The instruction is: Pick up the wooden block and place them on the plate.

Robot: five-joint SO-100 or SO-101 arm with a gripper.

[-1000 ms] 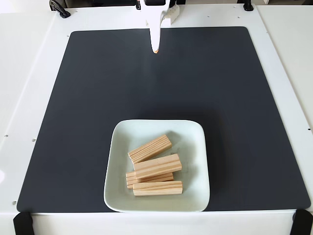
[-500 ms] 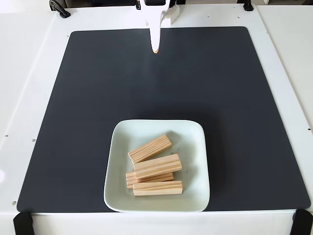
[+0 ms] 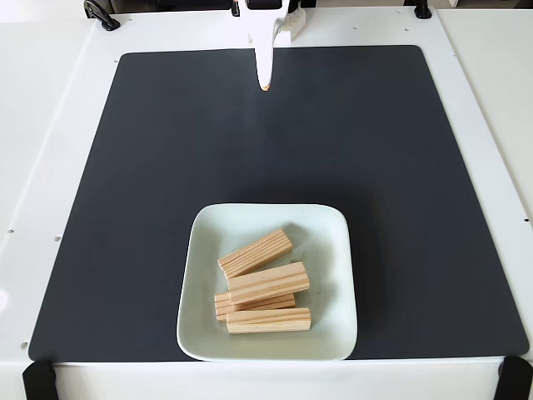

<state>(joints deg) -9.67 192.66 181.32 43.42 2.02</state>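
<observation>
Several wooden blocks of light pine lie in a loose pile on the square pale mint-white plate [image 3: 333, 225], near the front of the mat in the fixed view. One block [image 3: 256, 253] lies angled at the top of the pile. Another [image 3: 269, 282] rests across a lower block [image 3: 223, 304], and one more [image 3: 268, 320] lies nearest the plate's front rim. My white gripper [image 3: 265, 85] hangs at the far edge of the mat, well away from the plate. Its jaws are pressed together into one narrow tip, with nothing held.
A black mat [image 3: 166, 167] covers most of the white table [image 3: 42, 125]. Black clamps sit at the table's front corners [image 3: 37, 379] and far edge [image 3: 102, 17].
</observation>
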